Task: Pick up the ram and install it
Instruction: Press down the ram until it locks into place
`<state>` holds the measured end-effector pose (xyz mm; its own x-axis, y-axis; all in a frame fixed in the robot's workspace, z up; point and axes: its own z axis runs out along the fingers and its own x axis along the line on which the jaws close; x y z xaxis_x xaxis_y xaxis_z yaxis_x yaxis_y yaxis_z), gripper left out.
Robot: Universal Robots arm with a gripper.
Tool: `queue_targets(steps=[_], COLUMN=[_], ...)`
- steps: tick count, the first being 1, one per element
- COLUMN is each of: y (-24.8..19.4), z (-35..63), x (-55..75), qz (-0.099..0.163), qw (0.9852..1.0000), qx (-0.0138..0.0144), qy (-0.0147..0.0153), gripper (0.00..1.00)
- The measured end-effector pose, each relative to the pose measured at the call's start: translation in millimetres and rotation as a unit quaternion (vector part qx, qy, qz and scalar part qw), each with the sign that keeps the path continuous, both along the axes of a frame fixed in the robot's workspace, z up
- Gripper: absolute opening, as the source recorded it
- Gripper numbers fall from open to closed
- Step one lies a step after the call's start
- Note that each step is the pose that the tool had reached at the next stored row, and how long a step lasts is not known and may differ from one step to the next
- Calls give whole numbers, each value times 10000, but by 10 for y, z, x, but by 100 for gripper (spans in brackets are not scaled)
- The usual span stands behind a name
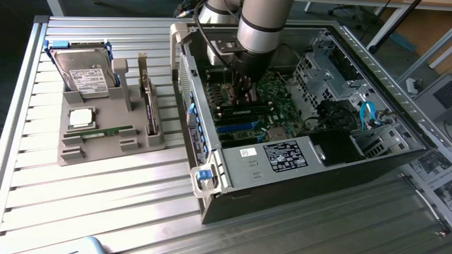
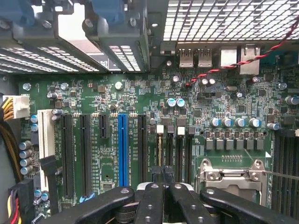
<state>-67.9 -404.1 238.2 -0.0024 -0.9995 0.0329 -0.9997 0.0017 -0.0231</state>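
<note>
**A:** Where's the ram (image 1: 106, 130)?

**B:** A green stick that fits it stands on its long edge in the holder (image 1: 76, 154). That's on the table (image 1: 106, 206), toward the exterior view's left edge. It sits in a groove near the holder's front, so it can't slide and its top edge is free for a grasp. The drive (image 1: 84, 74) stands at the back of the same holder, and a silver chip (image 1: 81, 117) lies between the two.

**A:** And the gripper (image 2: 163, 176)?

**B:** Well apart from that stick. The arm reaches down into the open case (image 1: 282, 193), which lies on its side with the board (image 2: 112, 93) facing up. That's why the approach is straight from above. The fingers are drawn right together, tips pointing at the memory slots (image 2: 180, 154) beside the processor socket (image 2: 231, 175).

**A:** Is it holding anything?

**B:** I can't tell. A thin yellowish edge (image 2: 160, 151) runs along the slot straight ahead of the fingertips. It may be a stick seen edge-on, or it may be the slot itself. Closed fingers there would suit a press downward.

**A:** So is it installed?

**B:** My guess is that the work is at the slots, but nothing here proves a seated stick.
</note>
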Motion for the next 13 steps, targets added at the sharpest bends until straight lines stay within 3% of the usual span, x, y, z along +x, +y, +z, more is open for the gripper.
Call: queue_targets(steps=[13], y=[-5], z=[-89], x=[-37], qz=[0], qw=[10000], qx=[-1], qy=[1], gripper=[11])
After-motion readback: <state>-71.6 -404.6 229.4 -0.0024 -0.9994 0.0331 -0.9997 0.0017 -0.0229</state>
